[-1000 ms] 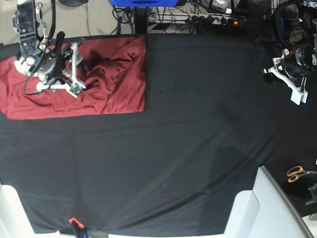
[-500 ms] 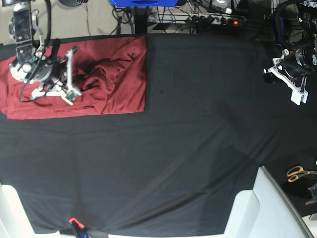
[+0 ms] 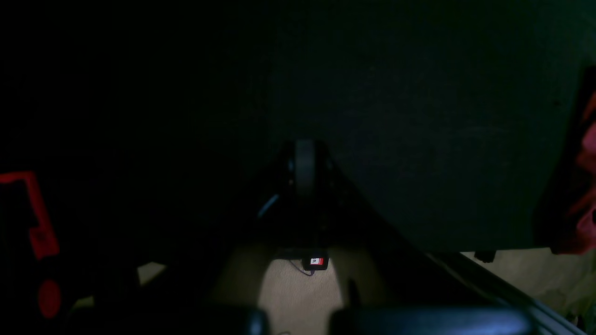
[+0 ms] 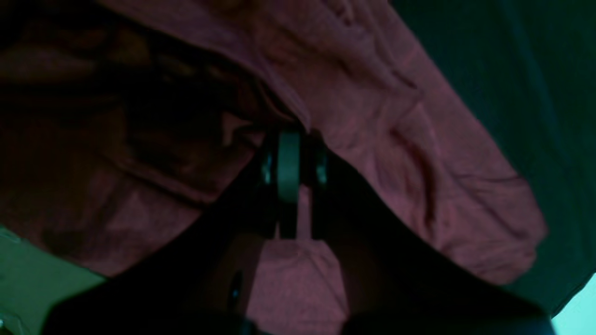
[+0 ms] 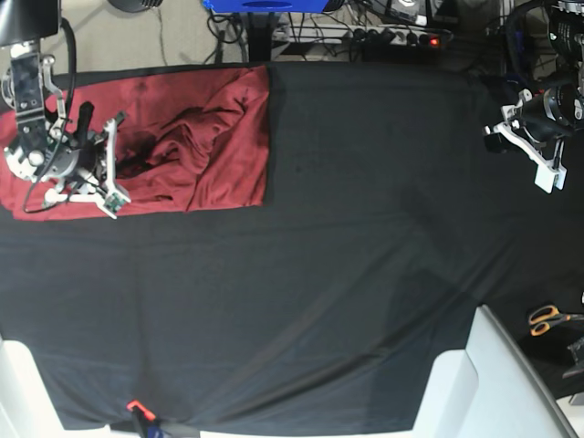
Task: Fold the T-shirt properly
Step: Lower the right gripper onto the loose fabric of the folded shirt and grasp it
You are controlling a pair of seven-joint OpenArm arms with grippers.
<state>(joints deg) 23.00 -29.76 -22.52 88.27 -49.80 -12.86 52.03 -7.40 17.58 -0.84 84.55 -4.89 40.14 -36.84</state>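
Black cloth covers the whole worktop [image 5: 328, 274], with cables and a power strip along the far edge, orange scissors [image 5: 547, 318] off to one side. T-shirt [image 5: 201, 155] lies bunched in the far corner on the base view's left side, brick-red, rumpled in the middle, one straight edge facing the open worktop. Right claw [image 5: 111, 164] sits at the shirt's near hem; the right wrist view shows its jaws together with a thin strip of red fabric pinched between them [image 4: 289, 167], so it's clamped on the T-shirt (just a small fold, not much cloth). Left claw [image 5: 546, 155] hangs over the opposite side of the worktop, well apart from the shirt, jaws together on nothing. Risks from here: the pinch looks shallow, so thin knit could slip out when the arm pulls; it may also have caught more than one layer, in which case the shirt would drag as a clump instead of spreading. With only one arm on the cloth, a one-sided pull could twist the shirt or slide it toward the worktop edge, which is close on that side.
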